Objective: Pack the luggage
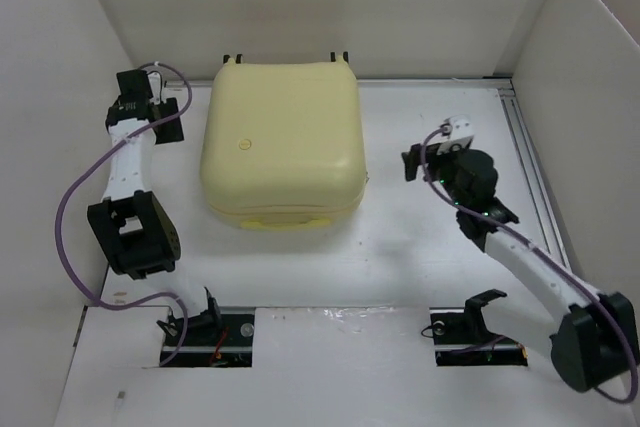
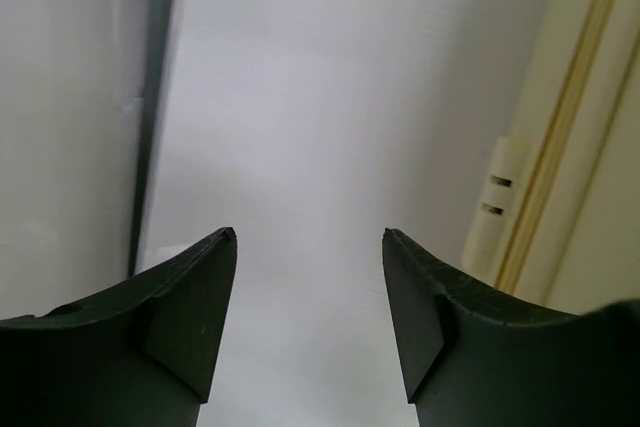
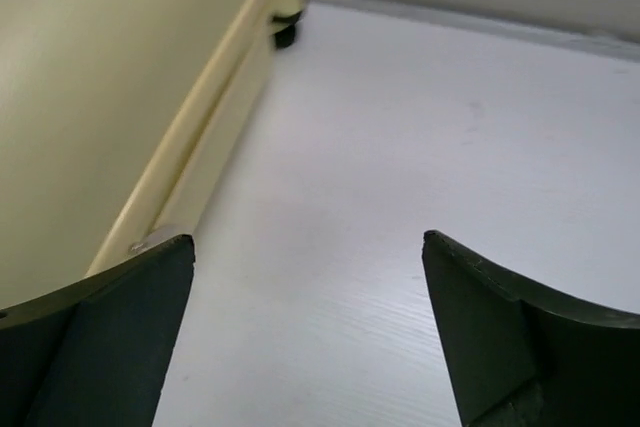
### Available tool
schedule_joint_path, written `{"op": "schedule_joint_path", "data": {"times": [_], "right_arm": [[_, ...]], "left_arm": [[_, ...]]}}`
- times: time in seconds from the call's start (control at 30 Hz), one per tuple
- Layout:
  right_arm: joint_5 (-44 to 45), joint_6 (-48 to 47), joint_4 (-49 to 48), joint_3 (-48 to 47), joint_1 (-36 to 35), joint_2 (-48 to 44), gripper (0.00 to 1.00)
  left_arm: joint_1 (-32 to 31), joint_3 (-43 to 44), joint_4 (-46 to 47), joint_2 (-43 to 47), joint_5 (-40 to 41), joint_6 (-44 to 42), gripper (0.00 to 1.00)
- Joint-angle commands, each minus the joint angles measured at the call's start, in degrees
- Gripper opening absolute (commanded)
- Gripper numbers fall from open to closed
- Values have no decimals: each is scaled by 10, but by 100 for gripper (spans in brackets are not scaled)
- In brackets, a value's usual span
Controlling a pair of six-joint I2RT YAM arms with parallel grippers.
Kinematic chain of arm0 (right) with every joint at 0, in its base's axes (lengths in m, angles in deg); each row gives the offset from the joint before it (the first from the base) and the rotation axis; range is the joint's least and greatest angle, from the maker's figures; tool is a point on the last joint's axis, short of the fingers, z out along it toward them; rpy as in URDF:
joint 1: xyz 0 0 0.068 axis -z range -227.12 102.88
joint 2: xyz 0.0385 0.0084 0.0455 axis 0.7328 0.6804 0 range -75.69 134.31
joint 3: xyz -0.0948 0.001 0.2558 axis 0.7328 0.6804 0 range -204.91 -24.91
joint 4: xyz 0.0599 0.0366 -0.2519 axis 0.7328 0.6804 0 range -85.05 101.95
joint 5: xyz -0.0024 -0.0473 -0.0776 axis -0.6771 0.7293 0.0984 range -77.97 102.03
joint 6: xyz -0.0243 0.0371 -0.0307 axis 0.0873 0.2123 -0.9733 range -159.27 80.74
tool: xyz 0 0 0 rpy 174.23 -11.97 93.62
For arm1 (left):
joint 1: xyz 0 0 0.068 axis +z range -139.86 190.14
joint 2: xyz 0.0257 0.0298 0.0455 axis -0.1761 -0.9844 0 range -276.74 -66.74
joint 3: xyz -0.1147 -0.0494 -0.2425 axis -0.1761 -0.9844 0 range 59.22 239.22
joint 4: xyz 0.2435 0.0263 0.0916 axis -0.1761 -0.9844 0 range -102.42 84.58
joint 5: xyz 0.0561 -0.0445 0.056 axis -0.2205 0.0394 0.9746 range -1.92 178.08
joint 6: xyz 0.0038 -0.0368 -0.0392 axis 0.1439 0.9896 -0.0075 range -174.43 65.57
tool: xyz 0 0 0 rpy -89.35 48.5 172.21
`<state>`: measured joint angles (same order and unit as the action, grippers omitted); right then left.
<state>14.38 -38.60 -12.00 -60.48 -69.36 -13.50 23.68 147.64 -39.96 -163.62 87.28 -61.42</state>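
Shows the luggage lying flat and shut on the white table, set toward the back wall, with its small black wheels at the far edge. Puts the left gripper just beside the luggage's left side, up near the far left corner and apart from the shell. Confirms in the left wrist view a released left gripper: dark fingers partly spread, only bare table between them, and the luggage with its pale seam running up the right edge. Puts the right gripper near the luggage's right side, with clear table between the two. Confirms in the right wrist view a released right gripper too: fingers spread wide, grasping nothing. Shows there the luggage filling the left of the view, with one of the wheels at its far corner. Traces a purple cable looping along the left arm, left of the luggage.
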Motion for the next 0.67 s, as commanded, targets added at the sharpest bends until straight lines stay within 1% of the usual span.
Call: {"op": "schedule_joint_path", "data": {"times": [0.0,0.03,0.07,0.13,0.17,0.2,0.23,0.27,0.3,0.37,0.4,0.63], "right_arm": [[67,35,139,-49,67,-88,100],[60,35,169,-55,85,-105,100],[60,35,183,-72,123,-119,100],[55,40,207,-94,154,-146,100],[55,40,240,-110,178,-146,100],[62,40,260,-145,186,-146,100],[67,40,280,-164,186,-138,100],[87,40,322,-183,193,-132,100],[101,40,342,-216,193,-120,100],[129,40,368,-236,193,-115,100],[129,40,385,-242,193,-109,100],[118,40,398,-250,193,-122,100]], "left_arm": [[5,26,-14,34,49,9,57],[5,26,-14,40,60,4,58],[10,26,-19,40,69,4,67],[26,26,-25,40,82,4,68],[34,26,-25,40,82,4,68],[49,26,-33,40,82,4,68],[55,26,-40,40,82,4,68],[55,18,-40,40,82,4,68],[55,11,-40,46,82,4,68],[55,-11,-40,55,75,-1,69],[55,-18,-40,61,70,-1,69],[55,-50,-35,86,53,9,71]]}}
